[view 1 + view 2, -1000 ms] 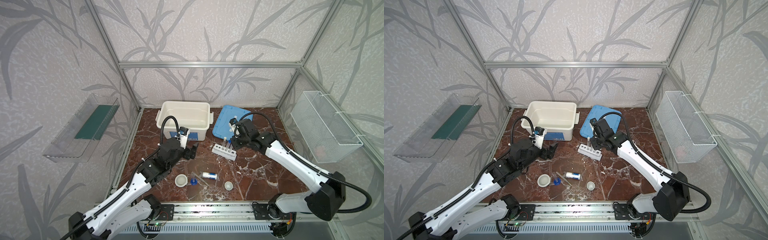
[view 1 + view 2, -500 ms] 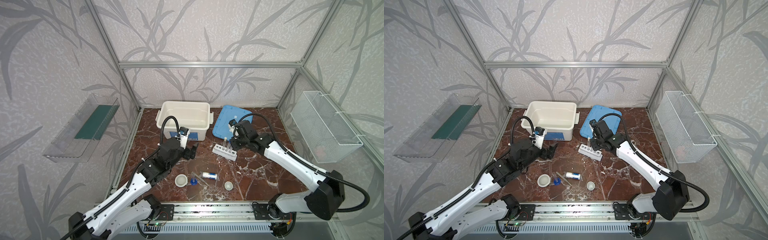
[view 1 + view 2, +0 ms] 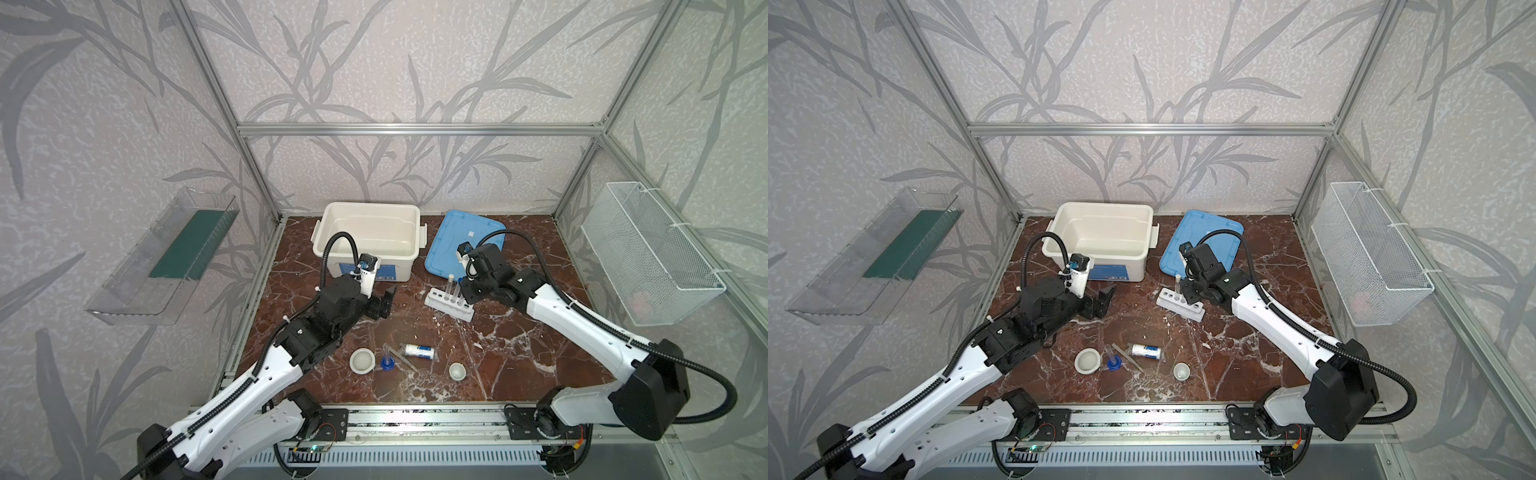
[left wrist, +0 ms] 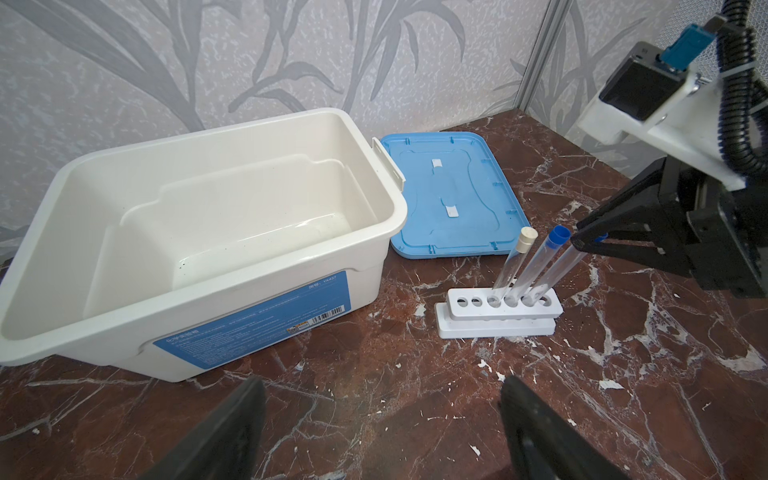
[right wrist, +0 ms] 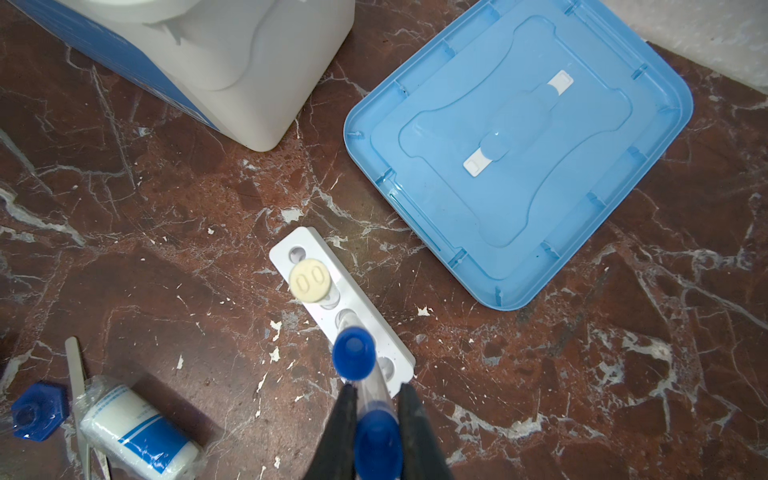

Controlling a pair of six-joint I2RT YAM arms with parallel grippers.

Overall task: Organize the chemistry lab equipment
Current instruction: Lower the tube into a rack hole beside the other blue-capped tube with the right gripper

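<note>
My right gripper (image 5: pixel 376 392) is shut on a blue-capped test tube (image 5: pixel 378 440) whose lower end stands in the white rack (image 5: pixel 316 245). Beside it in the rack stand another blue-capped tube (image 5: pixel 353 353) and a white-capped tube (image 5: pixel 310 280). My left gripper (image 4: pixel 380 386) hangs open over bare table in front of the bin, empty. Near the front edge lie two white cups (image 3: pixel 361 359) (image 3: pixel 456 371), the blue-based cylinder (image 3: pixel 387 362), the tweezers (image 3: pixel 405 361) and the blue-labelled bottle (image 3: pixel 417 351). In both top views the right gripper (image 3: pixel 1185 286) is at the rack (image 3: pixel 1179 305).
The open white bin (image 3: pixel 370 205) stands at the back, its blue lid (image 3: pixel 449 232) flat on the table to its right. A wire basket (image 3: pixel 648 257) hangs on the right wall and a clear shelf (image 3: pixel 166 257) on the left wall.
The right gripper has sunk slightly at the rack with the tube in it. The left arm has not moved.
</note>
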